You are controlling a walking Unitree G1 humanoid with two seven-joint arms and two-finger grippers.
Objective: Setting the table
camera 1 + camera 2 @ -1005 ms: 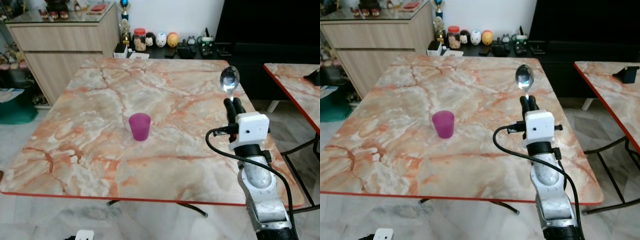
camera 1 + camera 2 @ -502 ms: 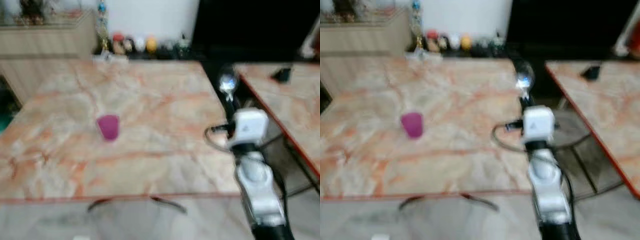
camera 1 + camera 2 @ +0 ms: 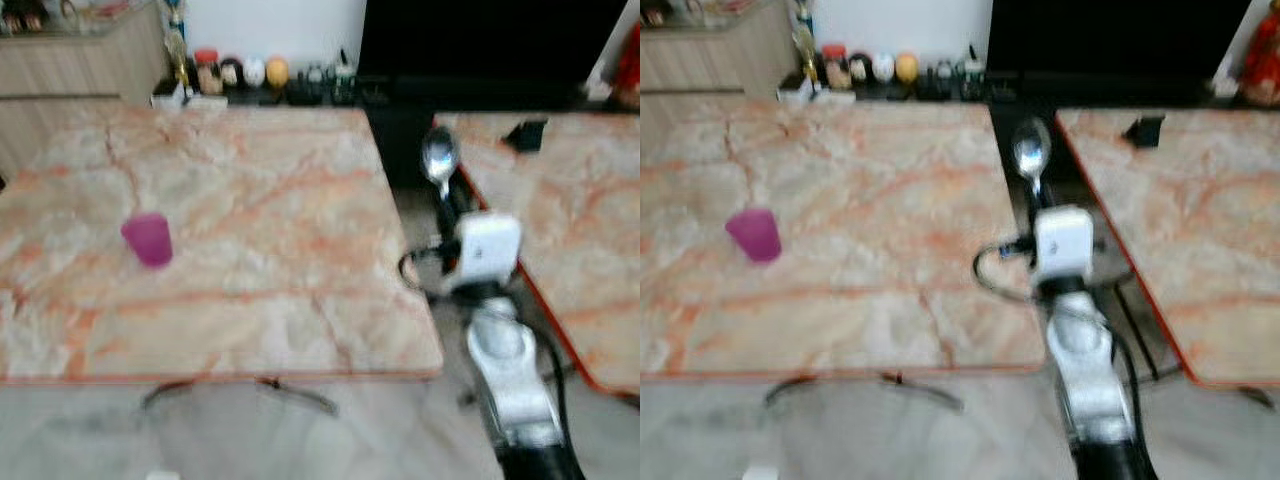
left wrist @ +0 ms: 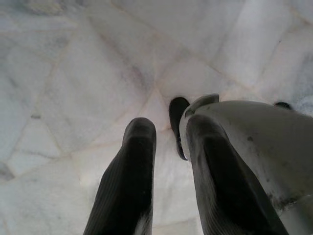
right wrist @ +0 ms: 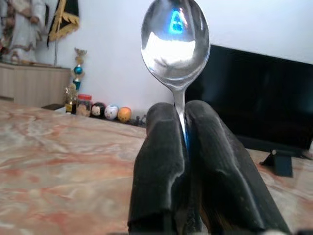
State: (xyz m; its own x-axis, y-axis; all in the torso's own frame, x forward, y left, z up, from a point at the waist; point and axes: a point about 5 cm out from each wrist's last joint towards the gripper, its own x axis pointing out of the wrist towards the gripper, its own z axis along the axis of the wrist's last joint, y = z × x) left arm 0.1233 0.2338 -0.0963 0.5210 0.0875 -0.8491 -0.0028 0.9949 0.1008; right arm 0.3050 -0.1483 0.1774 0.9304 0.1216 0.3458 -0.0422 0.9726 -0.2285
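Two marble tables (image 3: 250, 260), purple cup (image 3: 147, 239) far left; right claw (image 5: 180, 128) pinching spoon (image 3: 439, 160) (bowl up) over the gap.

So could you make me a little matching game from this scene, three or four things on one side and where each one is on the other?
Things:
1. spoon
2. purple cup
3. small black object
4. left gripper

Places:
A. on the second table to the right
B. hanging over the pale floor
C. on the big marble table
D. clamped upright in the right gripper

Pairs: 1-D, 2-C, 3-A, 4-B
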